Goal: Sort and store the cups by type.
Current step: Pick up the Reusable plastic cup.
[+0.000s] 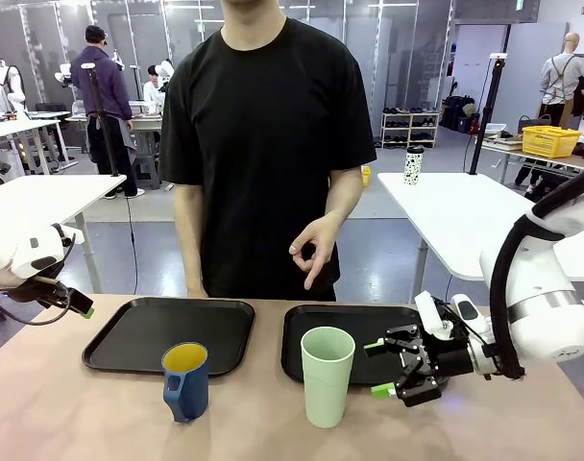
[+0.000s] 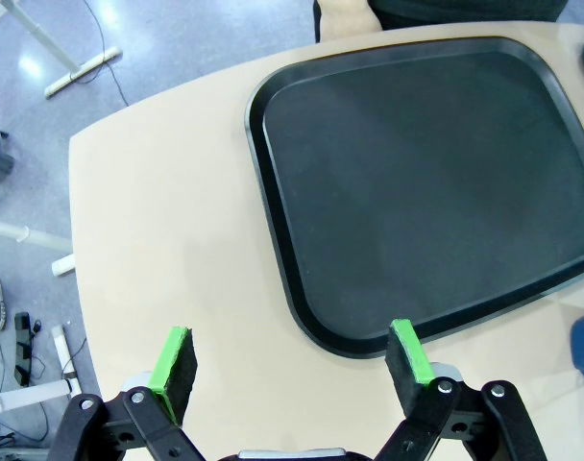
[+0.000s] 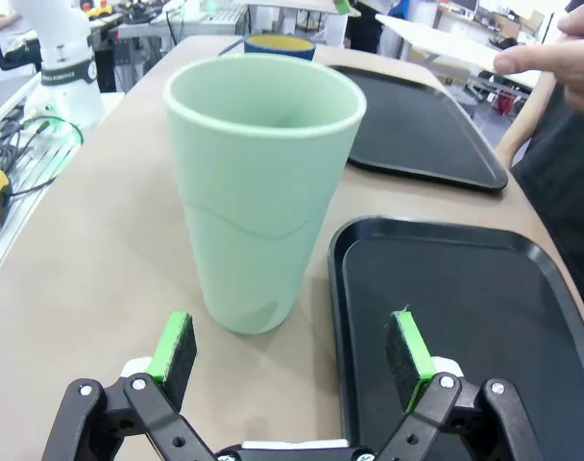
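Observation:
A tall mint-green tumbler stands upright on the table, just in front of the right black tray. To its left, a dark blue mug with a yellow inside stands in front of the left black tray. My right gripper is open, level with the tumbler and a short way to its right. In the right wrist view the tumbler is ahead of the open right gripper, slightly left of centre, with the mug behind it. My left gripper hangs open over the table near the left tray.
A person in black stands at the far side, one hand raised above the right tray. Both trays hold nothing. A white speckled cup stands on a separate table behind. The table edge is close to my left gripper.

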Controlling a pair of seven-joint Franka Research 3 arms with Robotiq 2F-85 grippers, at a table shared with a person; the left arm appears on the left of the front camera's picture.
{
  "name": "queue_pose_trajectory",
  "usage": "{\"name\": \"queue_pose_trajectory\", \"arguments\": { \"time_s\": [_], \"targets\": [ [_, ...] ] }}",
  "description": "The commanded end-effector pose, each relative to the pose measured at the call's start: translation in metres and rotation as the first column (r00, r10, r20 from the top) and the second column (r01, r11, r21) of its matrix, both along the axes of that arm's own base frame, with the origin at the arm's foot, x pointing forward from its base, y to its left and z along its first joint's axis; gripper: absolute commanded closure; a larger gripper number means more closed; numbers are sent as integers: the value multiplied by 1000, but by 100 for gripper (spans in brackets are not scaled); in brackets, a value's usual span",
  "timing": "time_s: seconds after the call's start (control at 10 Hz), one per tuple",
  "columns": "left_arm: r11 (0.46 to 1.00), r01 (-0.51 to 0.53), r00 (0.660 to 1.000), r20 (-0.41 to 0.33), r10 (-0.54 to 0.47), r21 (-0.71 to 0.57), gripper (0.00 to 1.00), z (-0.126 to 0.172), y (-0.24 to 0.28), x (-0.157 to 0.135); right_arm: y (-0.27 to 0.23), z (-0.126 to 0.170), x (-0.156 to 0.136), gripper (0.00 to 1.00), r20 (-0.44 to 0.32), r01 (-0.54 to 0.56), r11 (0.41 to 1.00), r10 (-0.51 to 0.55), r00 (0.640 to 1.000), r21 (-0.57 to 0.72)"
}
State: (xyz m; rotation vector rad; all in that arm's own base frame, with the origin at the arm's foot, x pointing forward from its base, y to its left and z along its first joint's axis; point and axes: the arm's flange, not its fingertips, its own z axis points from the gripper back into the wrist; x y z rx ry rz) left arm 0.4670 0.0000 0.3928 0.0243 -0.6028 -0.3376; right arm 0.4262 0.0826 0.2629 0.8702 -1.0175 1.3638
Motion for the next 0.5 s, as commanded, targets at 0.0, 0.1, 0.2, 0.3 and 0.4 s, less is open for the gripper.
{"name": "queue_pose_trajectory", "arguments": {
  "time_s": [0.0, 0.1, 0.2, 0.3, 0.4],
  "targets": [
    [1000, 3, 1000, 2, -3, 10, 0, 0, 1, 0, -1, -34, -4, 0, 48, 15, 999, -17, 999, 43],
    [1000, 3, 1000, 2, -3, 10, 0, 0, 1, 0, 0, 0, 0, 0, 0, 0, 1000, 0, 1000, 0],
    [1000, 3, 1000, 2, -3, 10, 0, 0, 1, 0, 0, 0, 0, 0, 0, 0, 1000, 0, 1000, 0],
    [1000, 3, 1000, 2, -3, 10, 0, 0, 1, 0, 0, 0, 0, 0, 0, 0, 1000, 0, 1000, 0],
    [1000, 3, 1000, 2, -3, 10, 0, 0, 1, 0, 0, 0, 0, 0, 0, 0, 1000, 0, 1000, 0]
  ]
}}
